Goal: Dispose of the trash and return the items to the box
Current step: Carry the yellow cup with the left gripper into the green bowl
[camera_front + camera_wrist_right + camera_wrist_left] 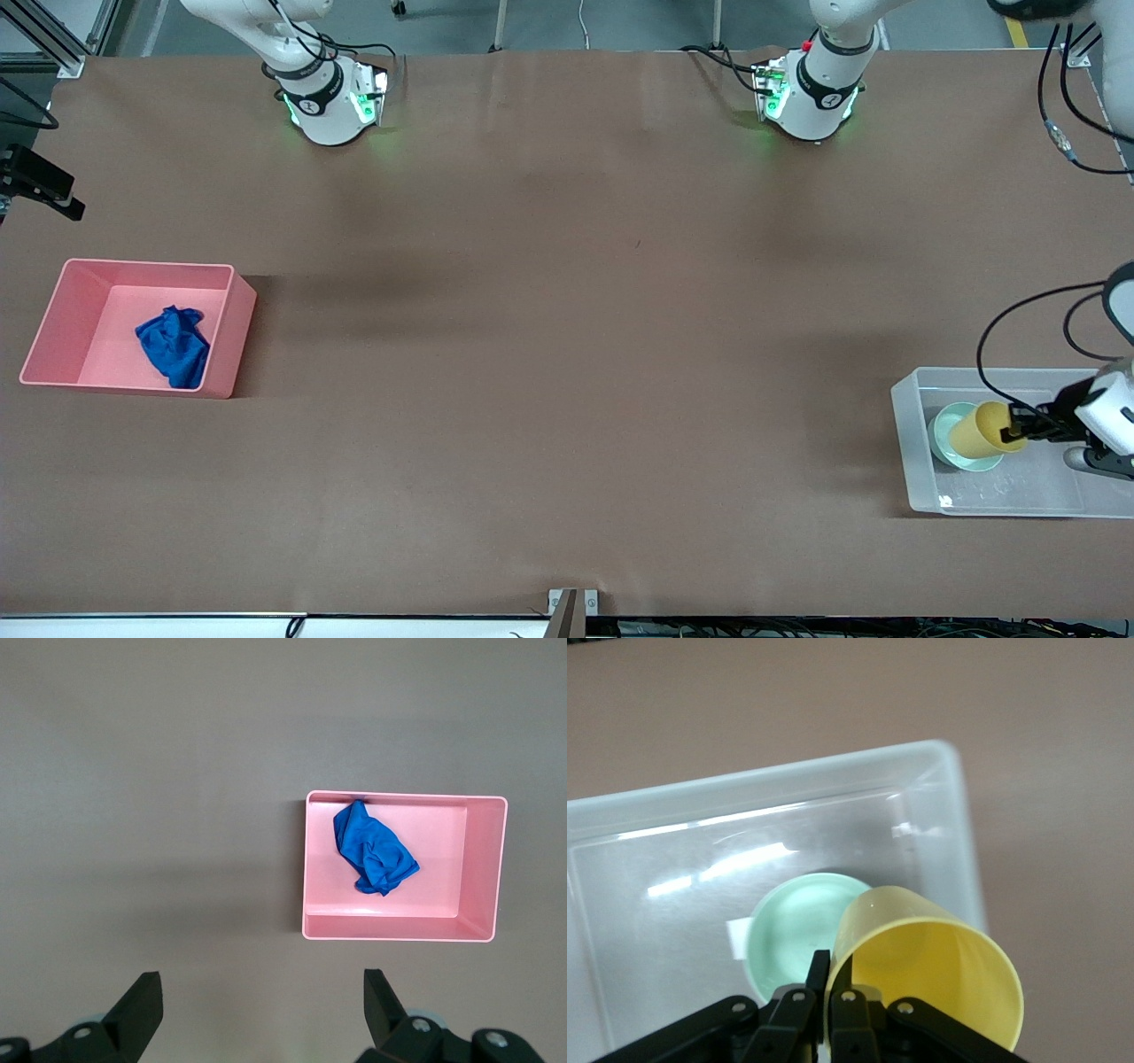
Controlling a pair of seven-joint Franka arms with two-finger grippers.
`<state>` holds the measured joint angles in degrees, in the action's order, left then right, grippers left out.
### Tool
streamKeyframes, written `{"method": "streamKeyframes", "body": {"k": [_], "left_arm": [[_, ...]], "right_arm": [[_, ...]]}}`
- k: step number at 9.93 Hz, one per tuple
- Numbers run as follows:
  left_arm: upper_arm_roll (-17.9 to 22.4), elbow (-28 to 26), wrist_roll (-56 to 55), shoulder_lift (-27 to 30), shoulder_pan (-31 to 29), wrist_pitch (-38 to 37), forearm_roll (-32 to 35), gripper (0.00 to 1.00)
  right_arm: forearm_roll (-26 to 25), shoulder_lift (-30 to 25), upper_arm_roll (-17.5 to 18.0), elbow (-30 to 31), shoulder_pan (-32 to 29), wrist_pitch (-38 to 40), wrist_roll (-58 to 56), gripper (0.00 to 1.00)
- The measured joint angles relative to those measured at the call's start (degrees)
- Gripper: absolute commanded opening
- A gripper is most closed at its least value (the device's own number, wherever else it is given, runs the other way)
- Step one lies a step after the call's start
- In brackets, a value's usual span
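Note:
My left gripper (1019, 431) is shut on the wall of the yellow cup (983, 430), one finger inside the rim and one outside. It holds the cup tilted on its side over the clear box (912, 416) at the left arm's end. The mint-green bowl (950, 440) lies in the box, partly under the cup. The left wrist view shows my gripper (830, 970), the cup (930, 974), the bowl (793, 935) and the box (957, 815). The blue cloth (174, 346) lies in the pink bin (226, 328). My right gripper (261, 992) is open and empty, high over bare table beside the bin.
The pink bin (487, 868) with the cloth (374, 850) stands at the right arm's end of the table. A white label (735, 937) shows on the box's bottom beside the bowl. Brown table stretches between the two bins.

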<state>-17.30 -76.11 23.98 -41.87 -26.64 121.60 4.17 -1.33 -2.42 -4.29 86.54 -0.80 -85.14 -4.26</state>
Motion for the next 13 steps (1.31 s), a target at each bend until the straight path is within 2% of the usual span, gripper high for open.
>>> {"method": "streamKeyframes", "body": {"k": [2, 3, 4, 5, 7, 9, 11, 13], "left_arm": [[2.31, 1.17, 1.69, -3.28, 0.03, 0.43, 0.04, 0.02], [3.32, 1.16, 1.94, -4.18, 0.04, 0.43, 0.04, 0.16], [3.61, 1.16, 1.95, -4.80, 0.05, 0.53, 0.04, 0.60], [3.59, 1.14, 1.88, -5.02, 0.40, 0.70, 0.04, 0.98], [3.71, 1.39, 1.04, -4.69, 2.23, 0.92, 0.05, 1.00], [7.52, 1.34, -1.61, -1.08, 7.78, 0.90, 0.07, 1.00], [10.25, -2.41, -5.49, 7.61, 13.69, 0.37, 0.08, 1.00], [10.46, -10.83, -10.26, 19.20, 17.44, -1.09, 0.09, 1.00]], "right_arm": [[0.00, 0.00, -0.01, -0.01, -0.02, 0.03, -0.01, 1.00], [0.00, 0.01, -0.02, -0.01, -0.02, 0.06, -0.02, 1.00], [0.00, 0.01, -0.02, -0.01, -0.02, 0.08, -0.03, 1.00], [0.00, 0.01, -0.02, -0.01, -0.02, 0.09, -0.03, 1.00], [0.00, 0.01, -0.03, -0.02, -0.03, 0.15, -0.05, 1.00], [0.00, 0.01, -0.04, -0.02, -0.04, 0.16, -0.07, 1.00], [0.00, 0.02, -0.04, -0.03, -0.05, 0.17, -0.09, 1.00], [0.00, 0.05, -0.03, -0.04, -0.06, 0.18, -0.11, 1.00]]}}
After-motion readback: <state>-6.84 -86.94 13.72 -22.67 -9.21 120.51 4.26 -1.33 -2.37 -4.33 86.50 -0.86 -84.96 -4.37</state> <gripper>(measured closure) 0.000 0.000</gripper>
